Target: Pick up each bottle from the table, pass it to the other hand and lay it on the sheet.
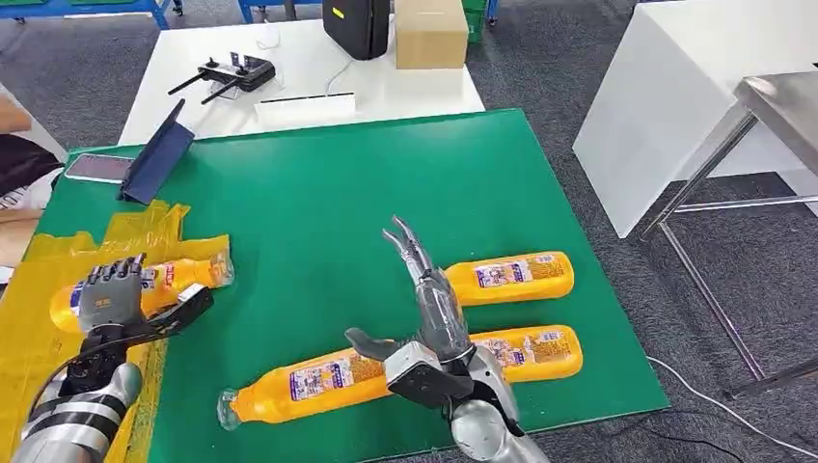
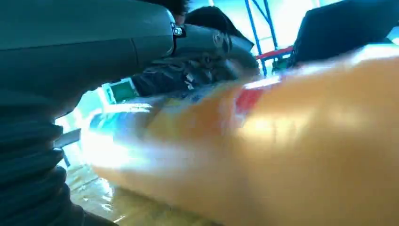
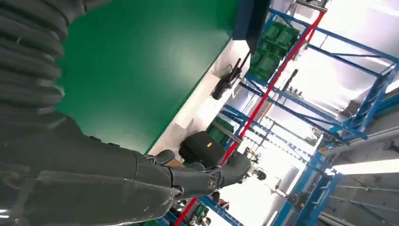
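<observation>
Green matting (image 1: 318, 193) covers the work table; a yellow sheet (image 1: 39, 347) lies along its left margin. One bottle (image 1: 159, 285) rests on the sheet, with the left hand (image 1: 111, 294) open over it. Two bottles lie on the matting right of the sheet: the near bottle (image 1: 299, 384) and the far bottle (image 1: 511, 276); a third (image 1: 540, 349) lies between them. The right hand (image 1: 429, 309) hovers above these, fingers spread, holding nothing. Judged progress: one of four placed. Open matting separates sheet and remaining bottles; the near bottle sits close to the table's front edge.
</observation>
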Robot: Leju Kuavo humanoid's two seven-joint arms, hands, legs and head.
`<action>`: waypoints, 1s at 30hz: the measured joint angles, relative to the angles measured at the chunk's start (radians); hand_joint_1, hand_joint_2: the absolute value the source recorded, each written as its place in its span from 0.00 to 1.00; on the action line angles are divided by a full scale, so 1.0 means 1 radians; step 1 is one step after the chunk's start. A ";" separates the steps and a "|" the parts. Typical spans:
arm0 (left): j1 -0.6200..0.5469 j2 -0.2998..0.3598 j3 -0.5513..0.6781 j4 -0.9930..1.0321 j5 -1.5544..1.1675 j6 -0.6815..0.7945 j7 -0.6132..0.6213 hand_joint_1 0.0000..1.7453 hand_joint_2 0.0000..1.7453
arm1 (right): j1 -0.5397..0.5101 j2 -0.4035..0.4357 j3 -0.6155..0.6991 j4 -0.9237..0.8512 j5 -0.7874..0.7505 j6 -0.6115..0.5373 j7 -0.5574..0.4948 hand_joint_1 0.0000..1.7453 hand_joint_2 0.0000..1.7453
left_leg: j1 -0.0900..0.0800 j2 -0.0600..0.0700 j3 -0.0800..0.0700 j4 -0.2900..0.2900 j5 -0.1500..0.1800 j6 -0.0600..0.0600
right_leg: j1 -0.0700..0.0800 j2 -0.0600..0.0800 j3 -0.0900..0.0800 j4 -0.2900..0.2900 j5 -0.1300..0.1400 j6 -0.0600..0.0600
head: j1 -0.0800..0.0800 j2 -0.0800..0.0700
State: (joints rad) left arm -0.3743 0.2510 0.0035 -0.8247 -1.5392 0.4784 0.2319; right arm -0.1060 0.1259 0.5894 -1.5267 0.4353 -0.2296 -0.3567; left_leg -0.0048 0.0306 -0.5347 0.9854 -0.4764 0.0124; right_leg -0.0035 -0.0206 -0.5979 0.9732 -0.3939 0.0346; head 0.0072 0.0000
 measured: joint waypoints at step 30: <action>0.116 -0.022 0.069 -0.277 0.644 -0.315 -0.357 0.00 1.00 | 0.018 0.000 -0.025 0.042 0.023 -0.020 0.037 0.00 1.00 | 0.000 0.001 0.000 0.000 0.000 -0.001 | 0.000 0.000 -0.001 0.000 0.000 0.000 | 0.000 0.000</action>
State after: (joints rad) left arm -0.2583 0.2289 0.0721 -1.1016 -0.8953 0.1633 -0.1247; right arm -0.0879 0.1263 0.5646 -1.4843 0.4585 -0.2495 -0.3201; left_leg -0.0049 0.0313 -0.5348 0.9853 -0.4761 0.0111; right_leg -0.0036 -0.0203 -0.5986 0.9734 -0.3941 0.0345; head 0.0072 0.0000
